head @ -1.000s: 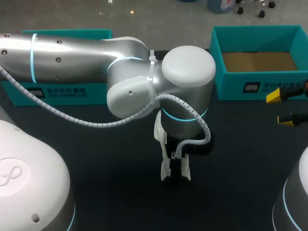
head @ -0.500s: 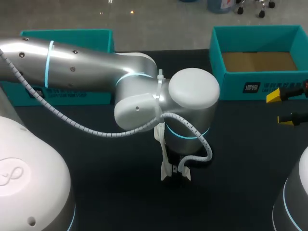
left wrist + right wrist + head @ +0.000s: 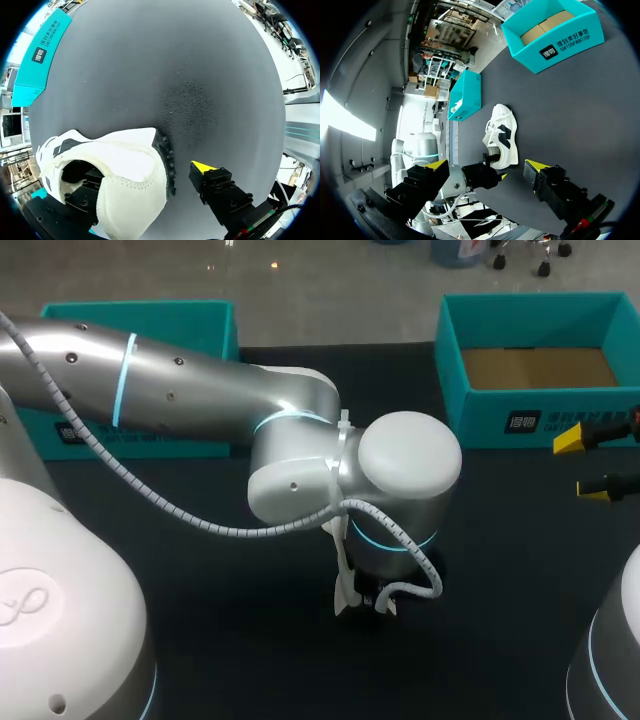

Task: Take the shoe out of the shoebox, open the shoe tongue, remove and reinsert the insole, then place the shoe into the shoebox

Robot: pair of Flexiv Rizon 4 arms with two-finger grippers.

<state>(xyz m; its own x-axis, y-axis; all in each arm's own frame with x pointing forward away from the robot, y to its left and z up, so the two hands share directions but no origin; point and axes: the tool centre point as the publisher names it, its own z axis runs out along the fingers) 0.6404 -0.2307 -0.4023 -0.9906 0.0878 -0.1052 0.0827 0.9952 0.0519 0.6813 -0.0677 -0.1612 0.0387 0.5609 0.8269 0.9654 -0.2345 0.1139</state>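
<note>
We sink the L claw point(image 3: 145, 177) lower onto the shoe point(image 3: 125, 160); released, it straddles the heel, grasp nr. R claw point(image 3: 487, 167) released, well apart.

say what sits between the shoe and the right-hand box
Nothing: only bare black table between the shoe and the right-hand box, clear in the right wrist view.

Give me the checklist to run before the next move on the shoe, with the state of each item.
1. Shoe out of the shoebox and upright on the table: ok.
2. Left gripper shut on the heel: not ok. One of its fingers is inside the shoe and the other stands clear of the heel.
3. Right gripper open and away from the shoe: ok.
4. Tongue opened: cannot tell.
5. Insole seated: cannot tell, hidden.
6. Shoebox open and empty: ok.
</note>
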